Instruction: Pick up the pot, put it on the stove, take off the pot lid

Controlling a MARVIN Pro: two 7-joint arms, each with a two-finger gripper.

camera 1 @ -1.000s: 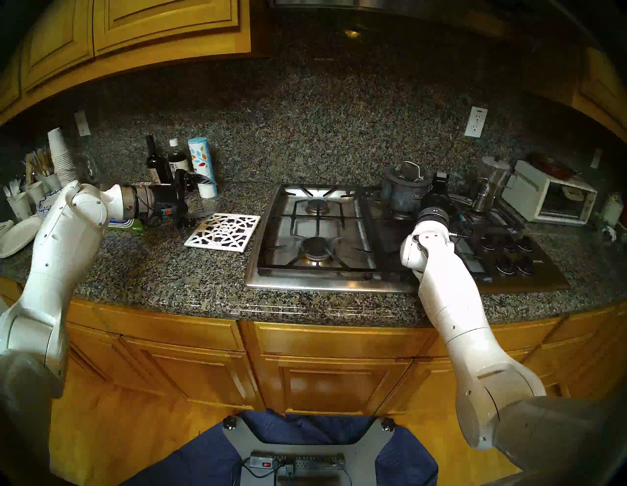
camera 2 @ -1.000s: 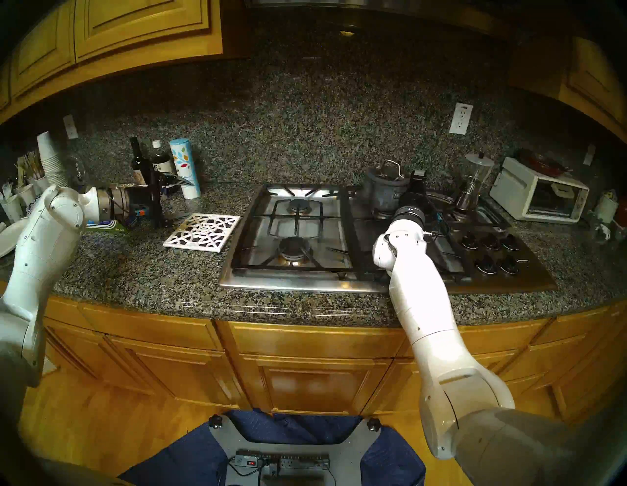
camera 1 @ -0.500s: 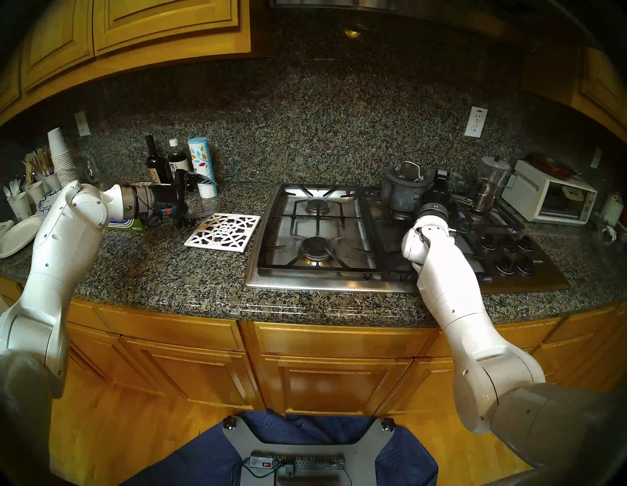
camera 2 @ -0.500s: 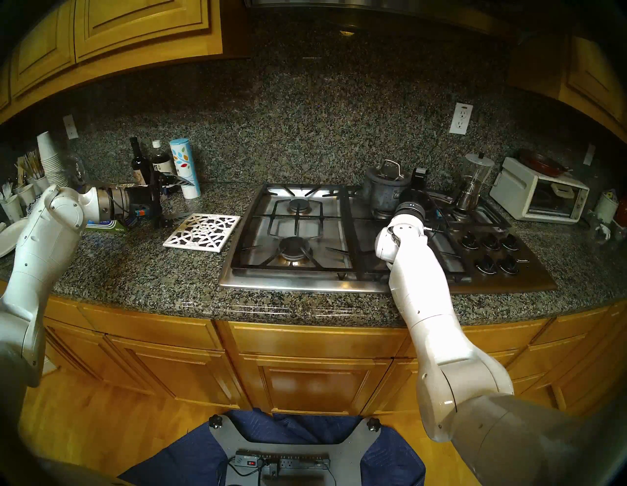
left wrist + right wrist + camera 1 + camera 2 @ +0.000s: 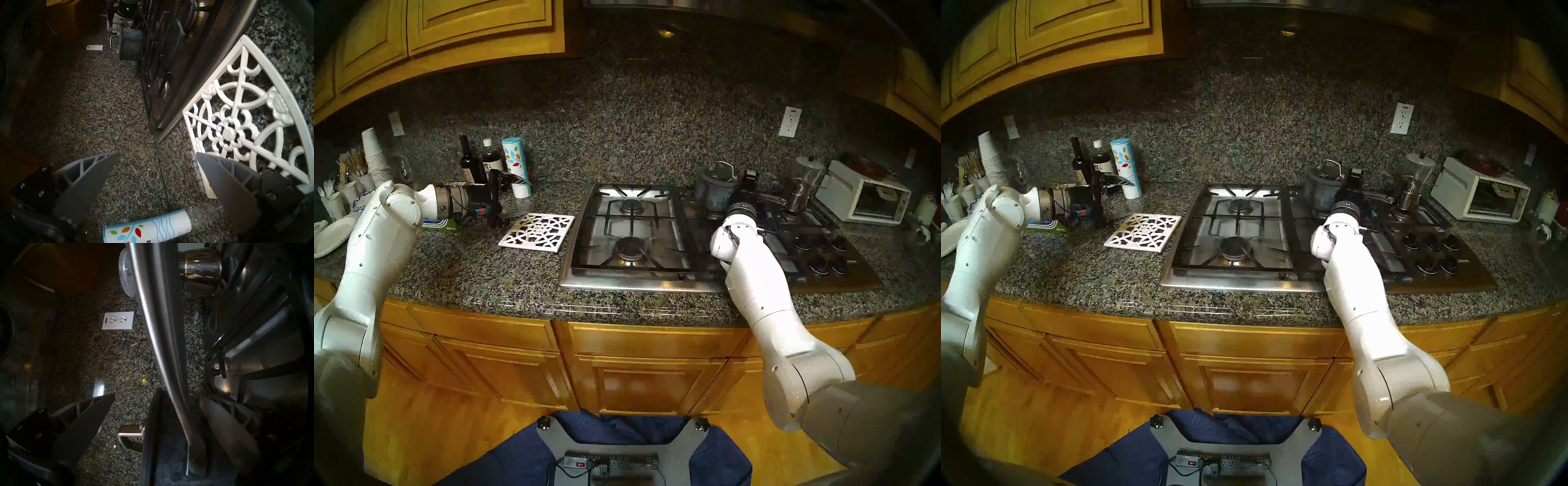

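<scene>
Right gripper: jaws spread wide, nothing clamped. The pot's slim silver handle is seen running up between the two grey ribbed fingers, whether touched by them cannot be told.

Left gripper: likewise spread and empty, held over the counter beside the trivet, well apart from the pot.

Pot: found standing on a rear grate of the stove, near the backsplash. Placement is judged done, or nearly so.

Lid: seated on the pot, so its removal is judged outstanding.

Materials and shapes:
- Pot: small, deep, cylindrical; dark-grey mottled sides of worn look; handle a brushed-metal bar, gently curved.
- Lid: round, thick dark rim, arched metal loop on top; glass centre not clearly made out.
- Stove: brushed stainless steel pan, black cast-iron grates, black knobs at the right.
- Trivet: white lattice square, floral scrollwork, glossy painted finish.
- Counter: speckled polished granite, matched by the backsplash.
- Coffee maker: glass over chromed metal, stood right of the pot.
</scene>
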